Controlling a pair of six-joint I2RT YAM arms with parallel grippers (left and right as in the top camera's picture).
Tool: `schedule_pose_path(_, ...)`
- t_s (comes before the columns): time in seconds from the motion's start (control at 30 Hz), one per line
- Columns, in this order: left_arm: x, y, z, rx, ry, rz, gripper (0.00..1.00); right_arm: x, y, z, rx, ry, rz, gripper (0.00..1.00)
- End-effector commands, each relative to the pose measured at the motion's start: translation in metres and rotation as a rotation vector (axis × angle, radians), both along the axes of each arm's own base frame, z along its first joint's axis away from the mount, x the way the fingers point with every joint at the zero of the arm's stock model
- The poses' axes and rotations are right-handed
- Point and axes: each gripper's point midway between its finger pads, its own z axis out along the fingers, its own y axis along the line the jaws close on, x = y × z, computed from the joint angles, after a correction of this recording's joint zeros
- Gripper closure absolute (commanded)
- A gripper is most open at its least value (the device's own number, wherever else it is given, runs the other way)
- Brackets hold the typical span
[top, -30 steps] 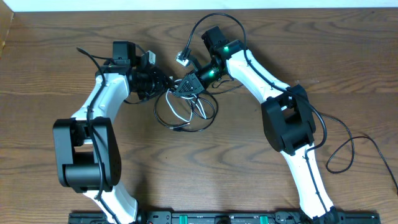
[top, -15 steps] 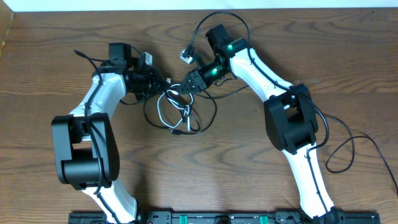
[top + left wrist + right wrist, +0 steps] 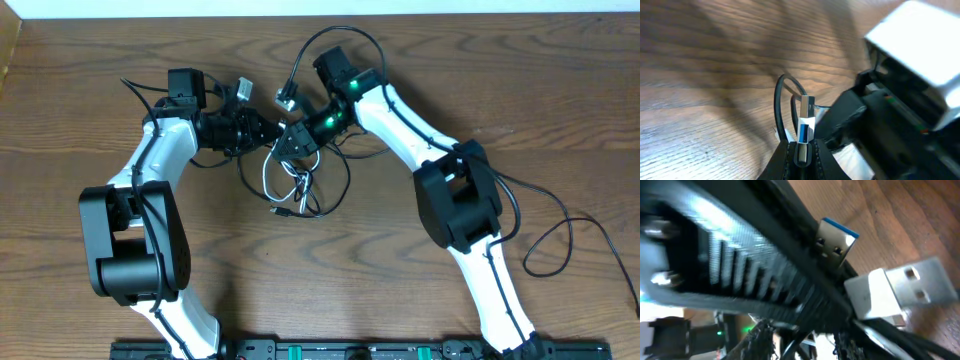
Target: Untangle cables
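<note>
The cables (image 3: 296, 186) lie as a loose tangle of thin black loops and one white cord on the wood, just below both grippers. My left gripper (image 3: 268, 132) (image 3: 801, 150) is shut on a silver USB plug with a blue insert (image 3: 805, 131), which stands up from between the fingers with its black cord looping behind. The same plug (image 3: 837, 242) shows in the right wrist view beside a white USB plug (image 3: 895, 292). My right gripper (image 3: 293, 140) (image 3: 802, 341) sits almost against the left one. Its fingers stand apart, with black cords running between them in a blurred view.
The wooden table (image 3: 400, 260) carries both white arms, which meet at the upper middle. A thicker black arm cord (image 3: 550, 235) trails over the right side. The table's far edge (image 3: 450, 14) meets a white wall.
The left gripper has shut on the blue-insert plug. The right gripper's fingers have come apart and it has stayed about in place. The tangle has drawn in a little.
</note>
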Motion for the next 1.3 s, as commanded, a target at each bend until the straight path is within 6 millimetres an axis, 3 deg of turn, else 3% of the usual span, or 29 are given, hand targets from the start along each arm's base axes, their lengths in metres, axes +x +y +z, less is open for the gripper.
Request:
schedule_pose_path(0.0,-0.007,-0.012,0.012,-0.106,-0.030,-0.066,0.93,0.012,-0.004,0.008,-0.086,-0.078,-0.063,0.82)
schedule_pose_path(0.17,-0.003,0.000,-0.004,0.003,-0.003,-0.015,0.93,0.028,-0.021,0.005,-0.114,-0.086,-0.107,0.99)
schedule_pose_path(0.3,-0.002,0.004,-0.005,-0.003,0.029,0.018,0.93,0.039,-0.045,-0.003,-0.170,-0.058,-0.158,0.99)
schedule_pose_path(0.43,-0.001,0.007,0.000,-0.042,0.025,0.022,0.93,0.052,-0.079,-0.026,-0.338,-0.060,-0.247,0.99)
schedule_pose_path(0.53,-0.001,0.012,0.005,-0.077,0.022,0.029,0.93,0.059,-0.091,-0.034,-0.400,-0.039,-0.319,0.99)
schedule_pose_path(0.63,0.000,0.017,0.005,-0.076,0.021,0.041,0.93,0.057,-0.086,-0.030,-0.371,0.000,-0.331,0.99)
schedule_pose_path(0.83,0.000,0.017,0.000,-0.056,0.060,0.065,0.92,0.046,-0.054,-0.003,-0.169,0.052,-0.249,0.99)
schedule_pose_path(0.93,-0.001,0.013,-0.001,-0.049,0.067,0.061,0.86,0.046,-0.050,-0.002,-0.163,0.046,-0.247,0.99)
schedule_pose_path(0.97,-0.001,0.014,-0.004,-0.032,0.077,0.072,0.83,0.046,-0.049,-0.002,-0.162,0.048,-0.249,0.96)
schedule_pose_path(1.03,0.001,0.020,-0.012,0.017,0.115,0.119,0.83,0.046,-0.048,-0.001,-0.154,0.047,-0.247,0.73)
schedule_pose_path(1.1,0.001,0.024,-0.017,0.042,0.135,0.144,0.83,0.047,-0.050,0.000,-0.153,0.046,-0.250,0.59)
schedule_pose_path(1.17,0.001,0.024,-0.017,0.043,0.136,0.145,0.92,0.048,-0.050,0.003,-0.134,0.054,-0.247,0.57)
schedule_pose_path(1.27,0.001,0.024,-0.017,0.044,0.136,0.145,0.93,0.048,-0.048,0.023,-0.005,0.098,-0.211,0.52)
